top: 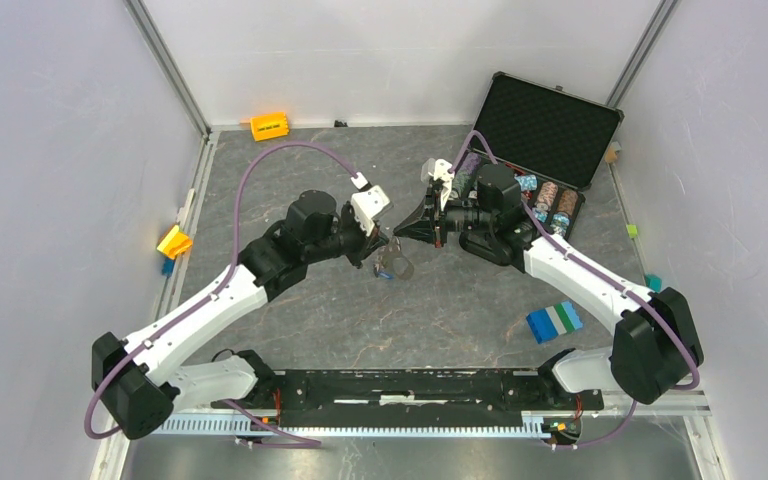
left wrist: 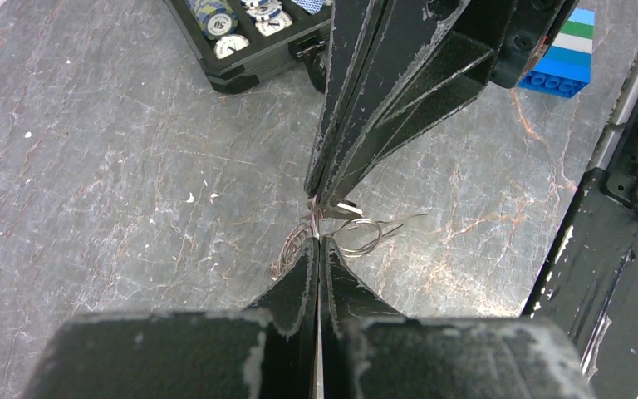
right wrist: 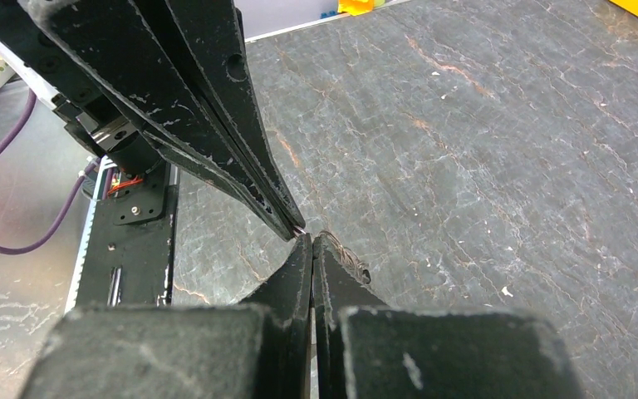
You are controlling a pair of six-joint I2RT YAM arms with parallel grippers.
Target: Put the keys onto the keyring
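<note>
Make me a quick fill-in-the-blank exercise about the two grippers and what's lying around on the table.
The left gripper, shut on the wire keyring, meets the right gripper tip to ___.
The poker chip case has its lid ___.
The block by the back wall is ___.
Missing words: tip; open; orange.

The right gripper [right wrist: 311, 241] rises from the bottom edge with its two scuffed black fingers pressed flat together. Its tips almost meet those of the left gripper [right wrist: 293, 228], which slants down from the upper left, likewise closed. A thin curl of the wire keyring [right wrist: 352, 264] shows against the outer edge of the right-hand finger just below the tip, over the grey marbled table [right wrist: 498, 150], while a purple cable [right wrist: 0, 241] loops at the left beside a black rail [right wrist: 137, 249].
</note>
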